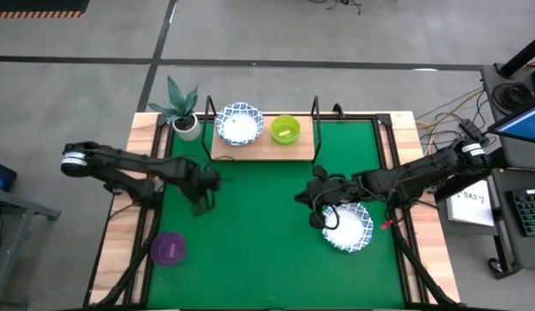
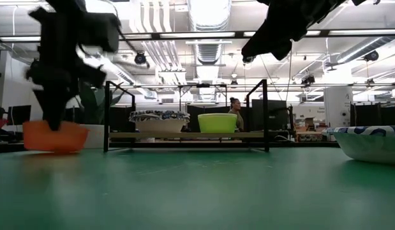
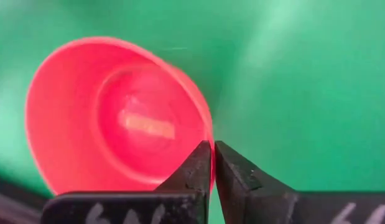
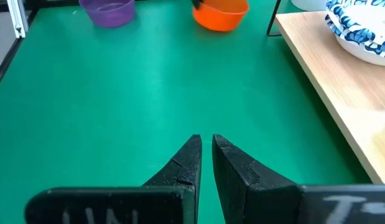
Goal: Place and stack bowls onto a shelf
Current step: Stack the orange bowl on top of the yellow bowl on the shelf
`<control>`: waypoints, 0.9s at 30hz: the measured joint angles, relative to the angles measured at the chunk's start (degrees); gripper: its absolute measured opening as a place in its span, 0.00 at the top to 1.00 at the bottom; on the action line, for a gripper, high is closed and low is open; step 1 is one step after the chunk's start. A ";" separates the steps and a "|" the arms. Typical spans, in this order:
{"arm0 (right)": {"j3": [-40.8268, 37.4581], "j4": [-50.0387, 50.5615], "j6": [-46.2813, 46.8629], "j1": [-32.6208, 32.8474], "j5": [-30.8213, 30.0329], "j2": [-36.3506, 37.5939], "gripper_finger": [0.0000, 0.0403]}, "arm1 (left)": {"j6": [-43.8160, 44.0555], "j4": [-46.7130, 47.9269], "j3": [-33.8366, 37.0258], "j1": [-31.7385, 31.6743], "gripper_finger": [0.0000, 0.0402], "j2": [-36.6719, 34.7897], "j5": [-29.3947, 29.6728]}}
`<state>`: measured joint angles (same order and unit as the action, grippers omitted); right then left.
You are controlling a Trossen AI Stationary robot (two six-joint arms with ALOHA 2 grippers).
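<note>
I see the purple bowl [image 1: 169,249] at seven o'clock on the mat [image 1: 267,259], a patterned bowl [image 1: 347,228] at four. My left gripper [image 3: 212,163] pinches the red bowl's [image 3: 111,121] rim at nine; my right gripper [image 4: 206,155] hangs nearly closed, empty, right of centre. The shelf [image 1: 263,149] at twelve holds a patterned bowl [image 1: 238,124] and a yellow-green bowl [image 1: 285,130].

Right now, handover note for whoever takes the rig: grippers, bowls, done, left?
Left gripper: shut on the red bowl's rim, on the green mat.
Right gripper: nearly closed, holding nothing, above the mat by the blue-patterned bowl.
Done: another blue-patterned bowl and the yellow-green bowl sit on the shelf.
Left: red, purple bowl and the mat's patterned bowl.
</note>
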<state>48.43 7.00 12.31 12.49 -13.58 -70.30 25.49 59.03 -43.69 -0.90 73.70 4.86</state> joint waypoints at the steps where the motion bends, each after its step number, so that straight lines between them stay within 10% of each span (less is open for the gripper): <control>1: -0.03 0.01 -0.44 0.00 0.00 0.00 0.93 | -1.22 0.60 -0.98 1.95 1.00 -0.54 -1.03; 7: -0.05 0.12 -2.68 0.00 0.02 0.00 0.93 | -8.60 -6.32 -9.94 11.93 1.00 -1.13 1.06; 13: -0.06 2.45 -3.83 0.02 0.31 0.04 0.93 | -35.29 -25.27 -15.45 14.16 1.00 0.63 14.78; 19: -0.11 3.81 -3.36 0.29 0.46 0.04 0.93 | -56.48 -47.29 -15.49 4.27 1.00 4.61 16.69; 27: -0.11 3.42 -3.86 1.35 0.47 0.04 0.93 | -58.22 -56.99 -20.08 -11.20 1.00 16.08 7.50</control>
<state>48.31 10.42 8.45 13.84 -13.11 -70.26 -32.73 2.04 -63.76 -12.09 89.78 12.36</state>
